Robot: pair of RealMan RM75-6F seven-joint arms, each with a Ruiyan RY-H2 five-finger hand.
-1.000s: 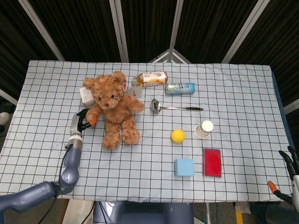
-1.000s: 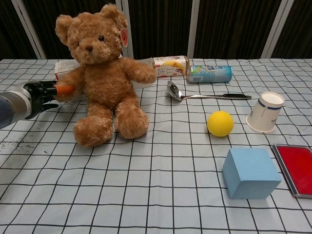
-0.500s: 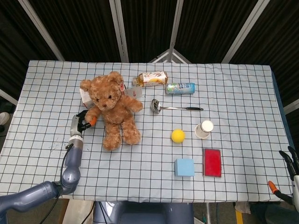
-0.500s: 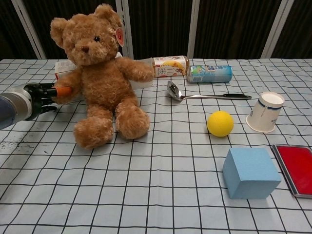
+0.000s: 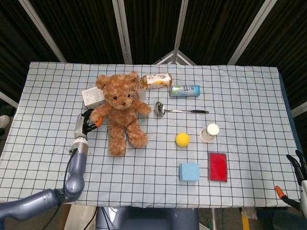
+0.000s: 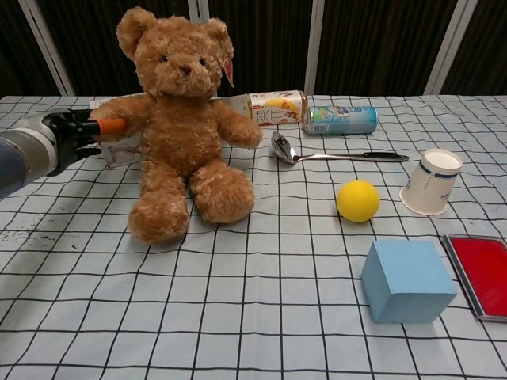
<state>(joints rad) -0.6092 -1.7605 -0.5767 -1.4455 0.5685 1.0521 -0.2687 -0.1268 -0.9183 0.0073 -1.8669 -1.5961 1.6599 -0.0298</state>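
A brown teddy bear (image 5: 121, 111) sits upright on the checked tablecloth (image 5: 249, 96), left of centre; in the chest view the teddy bear (image 6: 184, 119) faces the camera. My left hand (image 5: 86, 123) is at the bear's paw on the left side and grips it; in the chest view the left hand (image 6: 67, 138) shows an orange-tipped finger against that arm. My right hand (image 5: 298, 165) hangs off the table's right front corner, fingers apart, holding nothing.
A white carton (image 5: 92, 97) lies just behind the bear. A lying bottle (image 5: 156, 80), a can (image 5: 184, 90) and a metal ladle (image 5: 180, 110) are at mid-table. A yellow ball (image 5: 182, 139), paper cup (image 5: 209, 132), blue block (image 5: 189, 171) and red flat case (image 5: 218, 166) lie right of centre.
The bear has shifted to the right and turned to face front, uncovering the white carton. My left hand moved slightly right with the paw. The right hand has not moved.
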